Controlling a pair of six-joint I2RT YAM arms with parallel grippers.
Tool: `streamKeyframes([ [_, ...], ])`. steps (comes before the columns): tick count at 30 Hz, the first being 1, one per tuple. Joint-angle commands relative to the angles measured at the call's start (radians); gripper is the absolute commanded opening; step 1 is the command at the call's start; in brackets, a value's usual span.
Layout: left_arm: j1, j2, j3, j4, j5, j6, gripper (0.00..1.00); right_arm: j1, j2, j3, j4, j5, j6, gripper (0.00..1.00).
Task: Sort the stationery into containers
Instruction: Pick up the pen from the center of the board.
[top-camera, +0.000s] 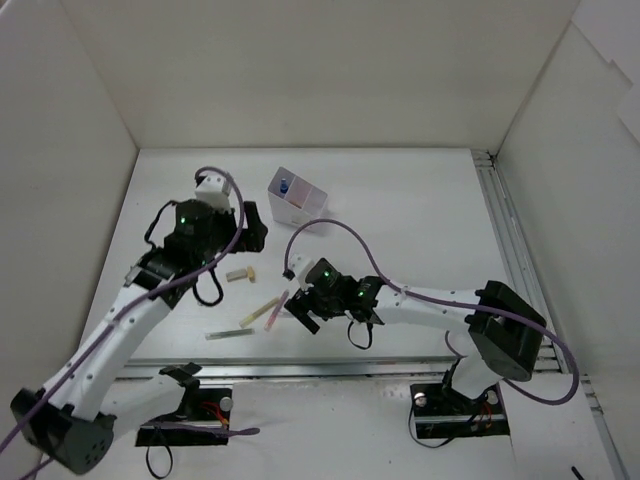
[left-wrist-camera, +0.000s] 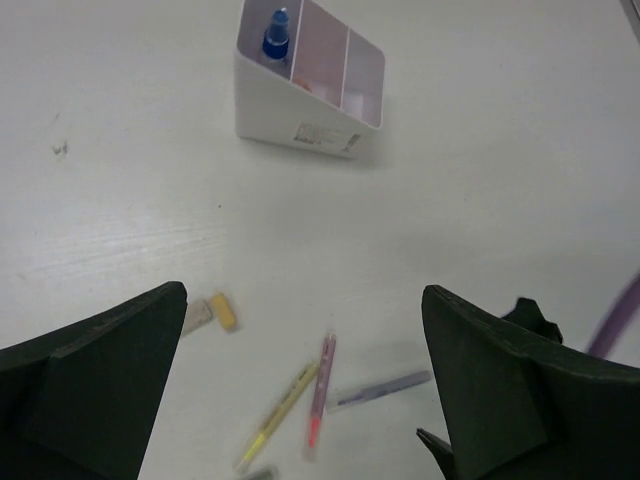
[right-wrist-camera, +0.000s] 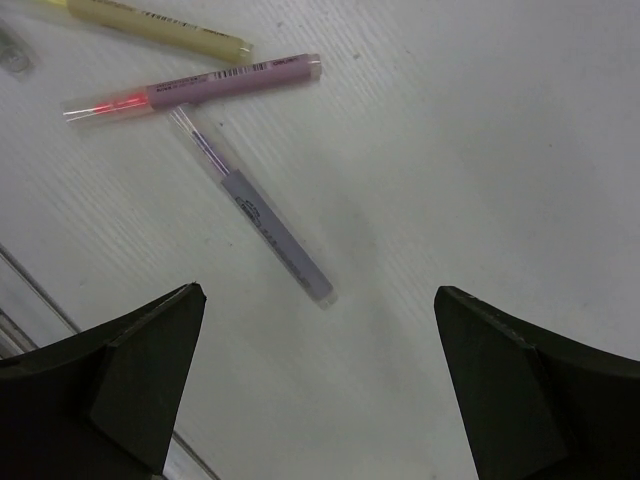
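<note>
The white container (top-camera: 297, 197) stands at the back middle, split into three compartments (left-wrist-camera: 310, 90), with a blue-capped clear tube (left-wrist-camera: 275, 35) in the left one. On the table lie a tan eraser (left-wrist-camera: 225, 311), a yellow-green pen (left-wrist-camera: 280, 412), a pink pen (left-wrist-camera: 320, 395) and a grey-purple pen (left-wrist-camera: 380, 388). My left gripper (left-wrist-camera: 303, 293) hangs open and empty between the container and these items. Over the pens my right gripper (right-wrist-camera: 318, 292) is open and empty too, with the grey-purple pen (right-wrist-camera: 260, 220) just ahead of its fingertips, beside the pink pen (right-wrist-camera: 195, 88).
A grey-green stick (top-camera: 229, 333) lies near the table's front edge, left of the pens. A small grey piece (left-wrist-camera: 197, 316) sits beside the eraser. A metal rail (top-camera: 300, 368) runs along the front edge, and white walls enclose the table.
</note>
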Motion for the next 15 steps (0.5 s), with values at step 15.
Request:
streamKeyframes([
  [15, -0.002, -0.309, -0.234, -0.078, -0.149, -0.185, 1.00, 0.014, 0.277, 0.171, 0.128, -0.123, -0.149, 0.86],
])
